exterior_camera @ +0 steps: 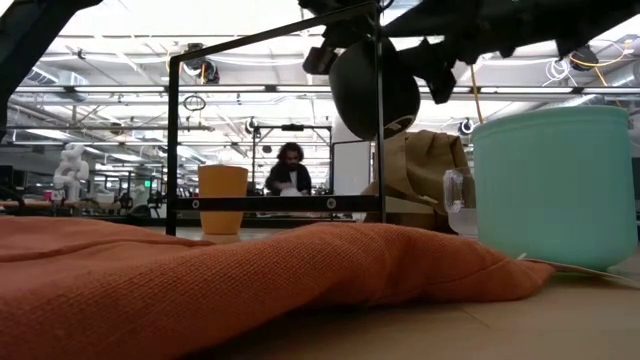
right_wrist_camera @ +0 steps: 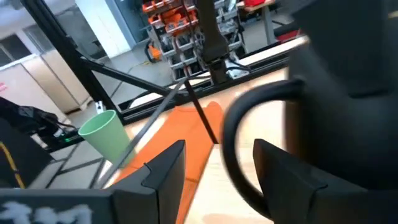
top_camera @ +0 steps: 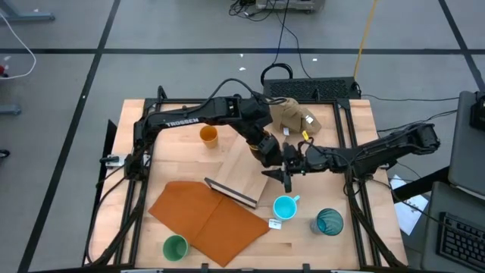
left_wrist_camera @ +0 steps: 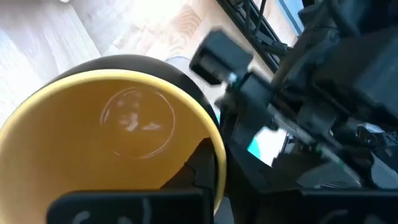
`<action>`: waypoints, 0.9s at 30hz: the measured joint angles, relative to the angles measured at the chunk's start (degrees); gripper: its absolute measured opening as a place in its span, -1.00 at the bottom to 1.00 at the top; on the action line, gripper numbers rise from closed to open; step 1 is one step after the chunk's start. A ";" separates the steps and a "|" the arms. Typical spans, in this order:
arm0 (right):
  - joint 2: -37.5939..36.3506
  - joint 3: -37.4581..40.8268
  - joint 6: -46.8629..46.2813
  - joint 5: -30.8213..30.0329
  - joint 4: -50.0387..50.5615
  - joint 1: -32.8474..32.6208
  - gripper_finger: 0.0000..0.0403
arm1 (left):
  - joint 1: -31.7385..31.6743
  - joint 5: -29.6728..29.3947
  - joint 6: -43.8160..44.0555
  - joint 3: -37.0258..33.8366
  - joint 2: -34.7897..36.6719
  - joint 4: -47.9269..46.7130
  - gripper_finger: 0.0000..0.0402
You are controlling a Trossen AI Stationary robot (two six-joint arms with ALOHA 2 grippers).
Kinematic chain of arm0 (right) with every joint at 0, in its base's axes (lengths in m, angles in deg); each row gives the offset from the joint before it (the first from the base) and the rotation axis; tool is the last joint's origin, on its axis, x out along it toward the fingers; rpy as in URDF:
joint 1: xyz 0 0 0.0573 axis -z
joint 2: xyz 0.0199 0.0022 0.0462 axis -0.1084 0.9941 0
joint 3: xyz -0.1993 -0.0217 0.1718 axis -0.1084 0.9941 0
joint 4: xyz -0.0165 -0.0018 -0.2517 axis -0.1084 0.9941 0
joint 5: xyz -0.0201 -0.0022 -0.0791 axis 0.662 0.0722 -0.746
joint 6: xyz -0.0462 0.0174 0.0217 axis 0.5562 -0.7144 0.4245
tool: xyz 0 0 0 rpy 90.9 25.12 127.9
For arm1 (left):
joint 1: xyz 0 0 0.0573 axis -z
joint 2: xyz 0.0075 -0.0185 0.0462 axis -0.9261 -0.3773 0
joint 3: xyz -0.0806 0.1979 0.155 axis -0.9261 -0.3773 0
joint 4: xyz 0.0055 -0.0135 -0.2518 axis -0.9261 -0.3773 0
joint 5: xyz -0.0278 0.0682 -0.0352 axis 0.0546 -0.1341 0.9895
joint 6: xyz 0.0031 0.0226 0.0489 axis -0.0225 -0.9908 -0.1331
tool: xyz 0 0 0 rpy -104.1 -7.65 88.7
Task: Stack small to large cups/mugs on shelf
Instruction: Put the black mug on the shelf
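Table with the shelf lying flat at centre, dark strip on the near short edge. In the air above the shelf's right edge: dark yellow-lined mug, pinched at the rim by the left gripper, fingers closed on the wall, one pad inside the yellow lining. Opposite, reaching in from the right: right gripper, fingers partly apart and straddling the mug's handle, gap visible on one side, so apparently gripping nothing. Judged step: handover or guided set-down onto the shelf. Best done by closing the right fingers squarely on the handle before loosening the left, keeping the mug upright, lowering slowly. Around: orange-brown sheet touching the shelf's near end, likely to crowd a full row; tan cloth lump just behind the grippers; teal tumbler and light blue mug near right; green cup near left; orange cup left of the shelf, all off the board
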 joint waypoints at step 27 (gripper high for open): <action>4.27 -9.89 4.20 7.76 17.06 -0.69 -0.94 | -0.14 0.42 -1.32 0.14 0.13 1.15 -0.66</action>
